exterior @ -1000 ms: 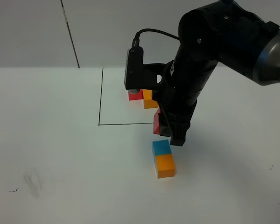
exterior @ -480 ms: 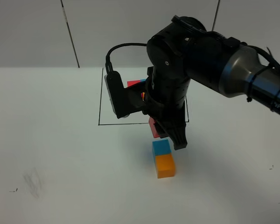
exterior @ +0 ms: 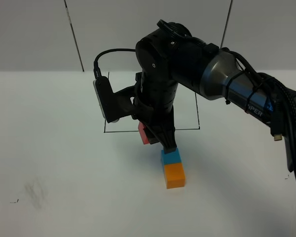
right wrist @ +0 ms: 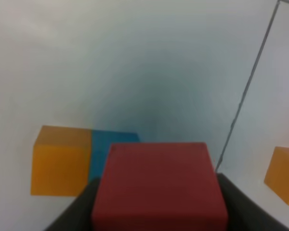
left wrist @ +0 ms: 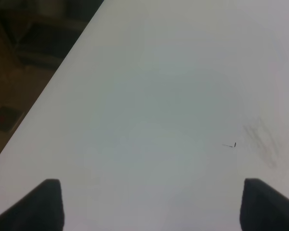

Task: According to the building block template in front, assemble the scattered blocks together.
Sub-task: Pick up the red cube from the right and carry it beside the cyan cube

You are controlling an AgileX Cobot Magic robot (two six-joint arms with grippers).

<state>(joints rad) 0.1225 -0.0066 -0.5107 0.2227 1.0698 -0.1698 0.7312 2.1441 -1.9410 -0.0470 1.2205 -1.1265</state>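
Nearest to me in the exterior high view, the orange block sits on the white table with the blue block touching its far face, the two making a short row; neither has shifted over the last second. Just beyond and to the left of the blue one I see the red block, clamped in the right gripper, whose jaws are closed on its sides. From the right wrist camera the red block fills the lower middle, dark fingers flanking it, with the blue block and orange block side by side past it. A second ago the arm stood further right, with the red block peeking out above the blue one; since then the wrist has swung left and the red block has moved with it, now left of the blue block's far corner, though I cannot tell whether the two touch. Behind the arm lies the black rectangle outline; the arm hides the building block template in this view, and only one orange cube of it shows at the wrist picture's edge. My left gripper hangs with its jaws spread wide over bare table, holding nothing.
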